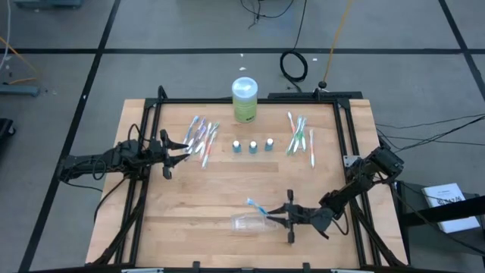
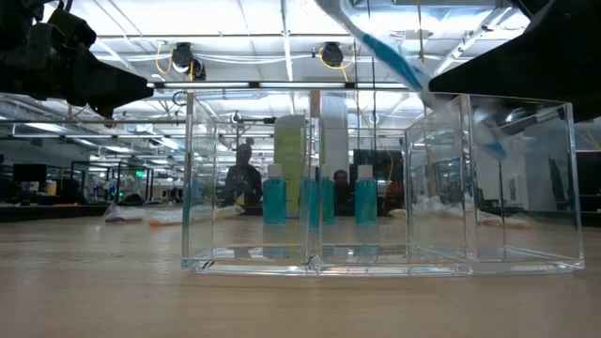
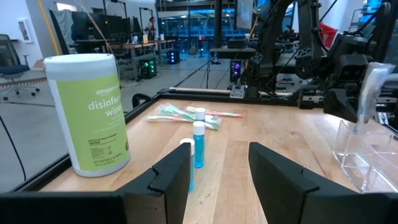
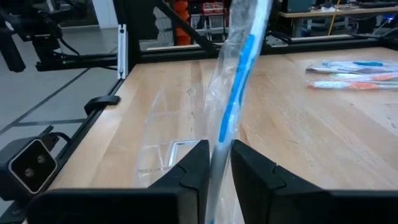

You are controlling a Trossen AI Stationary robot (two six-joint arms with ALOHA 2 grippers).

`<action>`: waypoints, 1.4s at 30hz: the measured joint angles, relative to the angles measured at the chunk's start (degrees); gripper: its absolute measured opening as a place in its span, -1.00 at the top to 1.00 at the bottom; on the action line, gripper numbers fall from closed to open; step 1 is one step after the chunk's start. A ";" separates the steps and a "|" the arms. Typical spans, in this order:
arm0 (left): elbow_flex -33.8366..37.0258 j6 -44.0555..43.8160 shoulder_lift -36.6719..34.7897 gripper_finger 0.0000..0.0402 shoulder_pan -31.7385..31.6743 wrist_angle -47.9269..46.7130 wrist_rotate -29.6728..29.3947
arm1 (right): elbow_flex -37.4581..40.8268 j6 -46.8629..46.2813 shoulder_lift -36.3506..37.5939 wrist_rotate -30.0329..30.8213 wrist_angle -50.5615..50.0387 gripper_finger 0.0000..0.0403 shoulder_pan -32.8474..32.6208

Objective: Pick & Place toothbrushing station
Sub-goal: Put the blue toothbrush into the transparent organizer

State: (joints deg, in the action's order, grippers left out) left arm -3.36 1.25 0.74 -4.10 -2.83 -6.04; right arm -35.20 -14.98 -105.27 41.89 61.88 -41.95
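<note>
Two arms work over the wooden table [image 1: 227,193], one from each side. On the left, the left tool [image 1: 180,146] hovers at the near edge of a loose pile of toothbrushes [image 1: 202,137], its fingers [image 3: 171,174] standing apart with nothing between them. In the left wrist view that gap looks past the small blue-and-white tubes toward the far side of the table.

Just right of that pile, near the back edge of the table, stands a green canister of disinfecting wipes [image 1: 244,99] with a white lid. In front of it, three tiny tubes [image 1: 252,145] stand upright in a short row, each apart from its neighbour. Further right lies a second cluster of toothbrushes [image 1: 298,135], pink, green and white, fanned out on the wood.

Toward the front of the table, right of centre, sits a clear plastic organizer [image 1: 246,222]; the low view shows it as a row of open-topped, see-through compartments. The right tool [image 1: 282,214] reaches in from the right and is at the organizer's right end. Its fingers [image 4: 186,173] are pressed close on a wrapped blue-and-white toothbrush [image 4: 236,93], which passes through the narrow gap between them and slants upward. In the high view the brush's blue end [image 1: 255,204] sticks out over the organizer; whether it touches the plastic cannot be told. In the low view the brush [image 2: 394,56] hangs tilted, its lower end below the rim and seen through the plastic of the right-hand compartment.
</note>
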 joint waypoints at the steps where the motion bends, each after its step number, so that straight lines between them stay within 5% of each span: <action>1: 0.00 0.00 0.01 0.17 0.00 0.00 0.00 | 0.02 0.00 0.00 0.02 -0.12 0.68 0.00; 21: 0.00 0.00 -0.01 0.17 0.00 0.00 0.00 | 0.02 0.02 0.00 1.61 -2.25 0.23 -0.02; 42: -0.01 0.00 -0.01 0.17 0.00 0.00 0.00 | 0.00 -1.25 0.17 1.41 -6.31 0.26 -0.13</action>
State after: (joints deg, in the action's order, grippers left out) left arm -3.36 1.26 0.73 -4.10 -2.83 -6.04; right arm -35.20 -16.23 -105.10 43.30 55.57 -42.09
